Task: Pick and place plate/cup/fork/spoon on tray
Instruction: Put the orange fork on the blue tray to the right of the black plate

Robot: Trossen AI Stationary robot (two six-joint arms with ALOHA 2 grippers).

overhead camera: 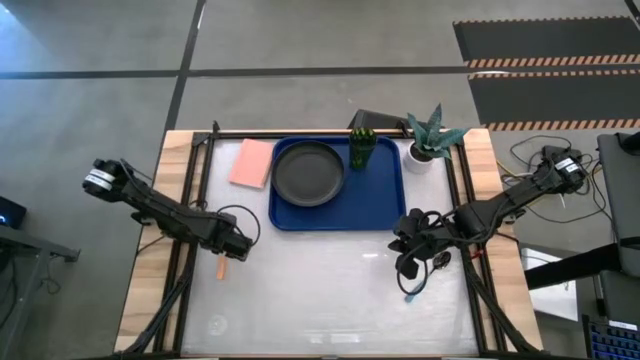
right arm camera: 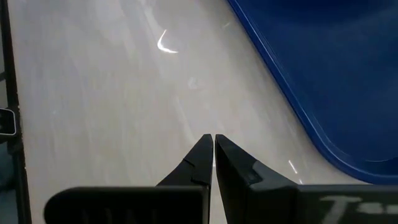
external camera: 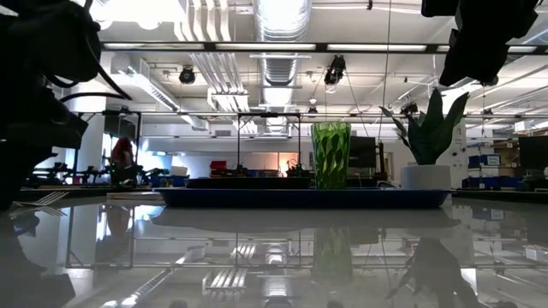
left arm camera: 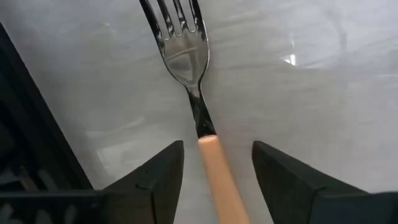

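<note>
At the back of the surface (overhead camera: 320, 290) the blue tray (overhead camera: 385, 205) lies flat, and the black plate (overhead camera: 308, 171) sits inside it, in its left half. The green cup (overhead camera: 361, 147) stands upright in the tray too, at the back rim just right of the plate; in the low view the cup (external camera: 330, 154) rises above the tray's long blue edge (external camera: 304, 198). A pink rectangle (overhead camera: 251, 163) lies on the surface touching the tray's left side, and a white pot with a spiky plant (overhead camera: 430, 140) stands just off the tray's back right corner.

The fork (left arm camera: 186, 68) lies on the bare surface toward the left, well apart from the tray. The left claw (overhead camera: 232, 249) is down over it, its fingers (left arm camera: 158, 174) spread apart with the orange handle lying between them, untouched on either side; the silver tines point away from the wrist. From above, a bit of the orange handle (overhead camera: 221, 268) shows just beneath that claw.

The right claw (overhead camera: 410, 242) hangs near the tray's front right corner, fingers (right arm camera: 202, 158) pressed together and holding nothing; its wrist view shows the tray's rounded blue rim (right arm camera: 292, 93) close by. The teal handle of the spoon (overhead camera: 409, 290) shows on the surface just in front of that claw, partly hidden by the arm.
</note>
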